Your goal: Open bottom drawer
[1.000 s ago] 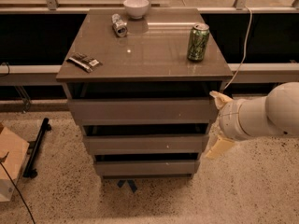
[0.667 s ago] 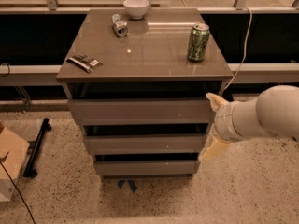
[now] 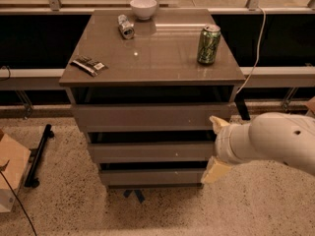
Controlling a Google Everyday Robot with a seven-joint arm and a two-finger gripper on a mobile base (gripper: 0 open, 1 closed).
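The cabinet has three taupe-grey drawer fronts. The bottom drawer (image 3: 150,177) is the lowest one and is shut, with a tiny pale dot at its middle. My gripper (image 3: 209,149) is at the cabinet's right front corner, level with the middle drawer (image 3: 147,151). It is open and empty. One pale finger (image 3: 216,123) points up by the top drawer (image 3: 147,116). The other finger (image 3: 212,171) hangs down beside the bottom drawer's right end. My white arm (image 3: 275,139) reaches in from the right.
On the cabinet top (image 3: 162,58) are a green can (image 3: 208,44), a white bowl (image 3: 143,8), a small tipped can (image 3: 126,26) and a dark snack bar (image 3: 88,65). A cardboard box (image 3: 10,173) and a black stand (image 3: 38,156) lie on the floor at left. A white cable (image 3: 253,58) hangs at right.
My arm and gripper have shifted a little to the left, closer to the cabinet's right front corner. The drawers have not moved.
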